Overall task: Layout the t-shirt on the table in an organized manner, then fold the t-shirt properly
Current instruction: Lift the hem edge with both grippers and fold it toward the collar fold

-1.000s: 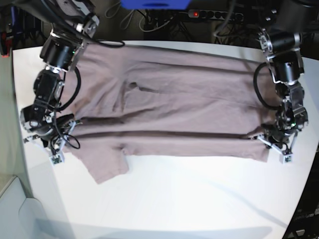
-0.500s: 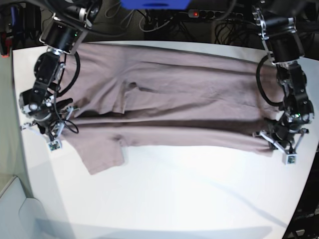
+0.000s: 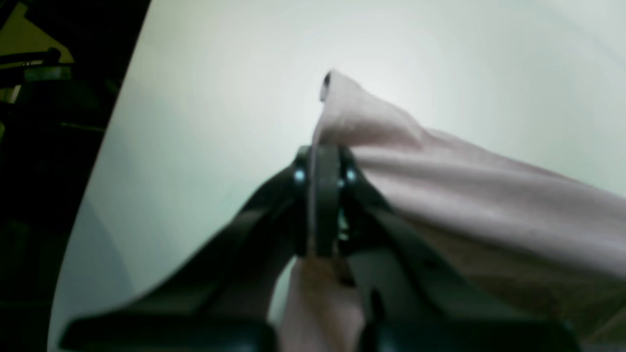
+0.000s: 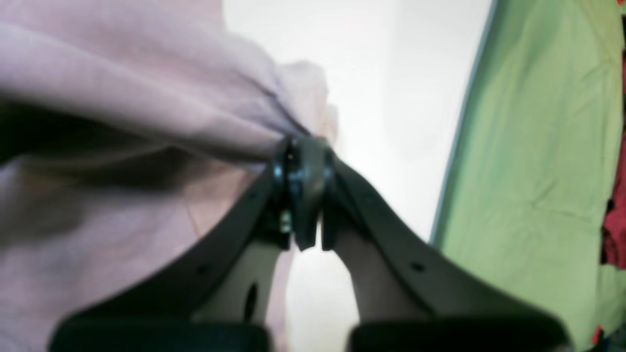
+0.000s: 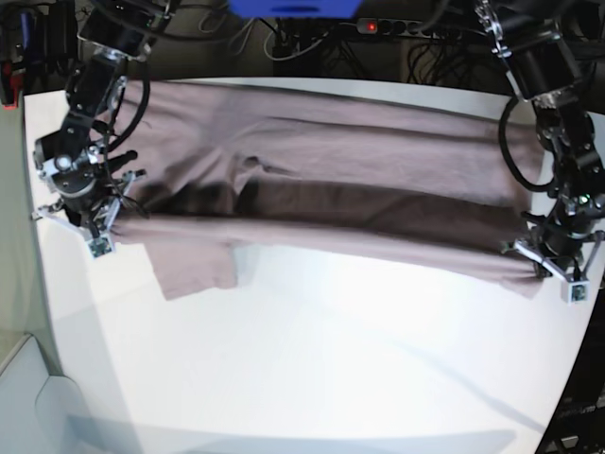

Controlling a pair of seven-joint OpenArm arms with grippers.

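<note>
Both grippers clamped tight on the shirt (image 5: 331, 189) – left gripper (image 3: 323, 168) pinches its 3 o'clock edge, right gripper (image 4: 303, 168) the 9 o'clock one.

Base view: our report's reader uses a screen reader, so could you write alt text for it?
Two robot arms hold a dusty-pink t-shirt stretched sideways across a white table, each gripper shut on one end of its near edge. The left gripper is at the view's right, the right gripper at its left, where one short sleeve hangs down.
</note>
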